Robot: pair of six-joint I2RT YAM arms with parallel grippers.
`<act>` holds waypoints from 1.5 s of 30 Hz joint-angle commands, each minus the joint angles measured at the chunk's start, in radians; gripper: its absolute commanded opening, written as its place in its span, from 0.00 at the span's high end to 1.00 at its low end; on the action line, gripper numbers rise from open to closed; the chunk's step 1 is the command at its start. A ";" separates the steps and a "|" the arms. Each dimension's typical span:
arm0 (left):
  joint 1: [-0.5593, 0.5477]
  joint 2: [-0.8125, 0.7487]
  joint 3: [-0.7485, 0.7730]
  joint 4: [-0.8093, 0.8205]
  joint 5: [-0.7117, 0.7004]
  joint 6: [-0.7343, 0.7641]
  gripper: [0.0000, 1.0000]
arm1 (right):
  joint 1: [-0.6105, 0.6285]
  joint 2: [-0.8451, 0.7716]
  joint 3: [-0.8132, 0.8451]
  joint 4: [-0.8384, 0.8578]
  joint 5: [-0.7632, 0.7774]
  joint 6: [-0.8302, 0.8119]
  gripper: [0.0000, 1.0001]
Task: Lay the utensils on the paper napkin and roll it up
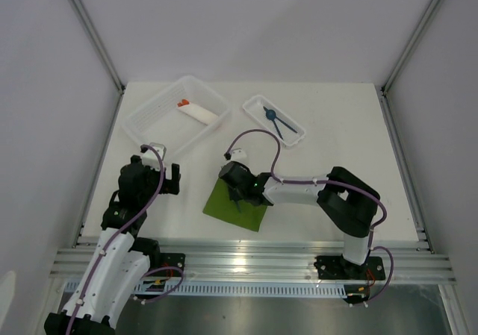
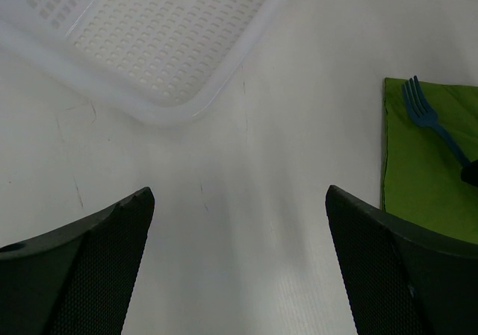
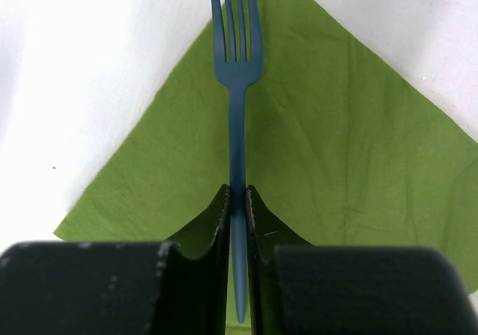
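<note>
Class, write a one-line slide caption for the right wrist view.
Right end effector pinches a dark blue fork by its handle over the green napkin.

Left arm (image 1: 112,253): rises from its base and leans toward 1 o'clock in the top view, wrist folded forward.
Left gripper (image 2: 239,195): jaws spread wide, nothing between the two dark fingers (image 2: 89,268).
Right arm (image 1: 351,201): elbow bent above its base, forearm stretched toward 9 o'clock.
Right gripper (image 3: 237,193): tilted downward, jaws pressed together on the handle of a blue fork (image 3: 237,119), which runs out toward 12 o'clock in the wrist view.
</note>
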 commanded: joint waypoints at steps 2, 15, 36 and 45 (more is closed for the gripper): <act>-0.006 -0.010 -0.013 0.039 -0.003 -0.006 0.00 | 0.010 0.010 0.032 -0.024 0.038 -0.014 1.00; -0.006 -0.010 -0.020 0.041 0.002 -0.006 0.00 | 0.012 0.046 0.040 -0.026 0.016 -0.027 1.00; -0.006 -0.011 -0.018 0.038 0.010 -0.007 0.00 | 0.039 0.022 0.091 -0.069 0.045 -0.075 1.00; -0.006 -0.010 -0.016 0.034 0.008 -0.006 0.00 | 0.025 0.051 0.069 -0.049 -0.010 -0.049 1.00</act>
